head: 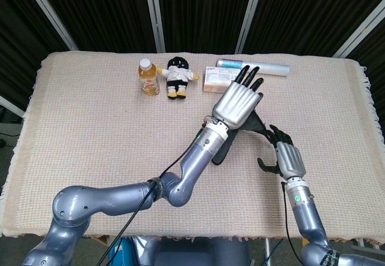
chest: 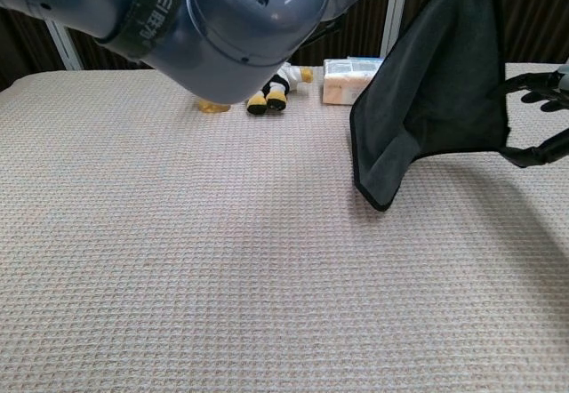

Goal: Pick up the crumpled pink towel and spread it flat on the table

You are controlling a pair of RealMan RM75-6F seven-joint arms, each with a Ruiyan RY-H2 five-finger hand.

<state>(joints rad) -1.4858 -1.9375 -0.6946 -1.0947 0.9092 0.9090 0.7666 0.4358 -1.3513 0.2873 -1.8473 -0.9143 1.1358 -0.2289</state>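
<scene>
I see the towel [chest: 436, 100] hanging from my left hand [head: 237, 105], showing its dark grey face with a black hem; no pink shows now. It droops in a loose fold, lowest corner just above the worktop [chest: 222, 268], its right edge at my right hand [head: 287, 157].

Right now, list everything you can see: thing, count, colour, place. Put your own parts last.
towel: one, dark grey side showing, hanging from the left hand above the table's right centre.
bottle: one, orange drink with white cap, standing at the back of the table.
plush doll: one, black and white, just right of the bottle.
small box: one, white and orange, back centre.
roll: one, clear and white, lying along the back edge.
table cover: one, beige woven, over the whole table.
left hand: one, silver with black fingers, raised and holding the towel.
right hand: one, silver with black fingers, at the towel's right edge; grip unclear.
</scene>
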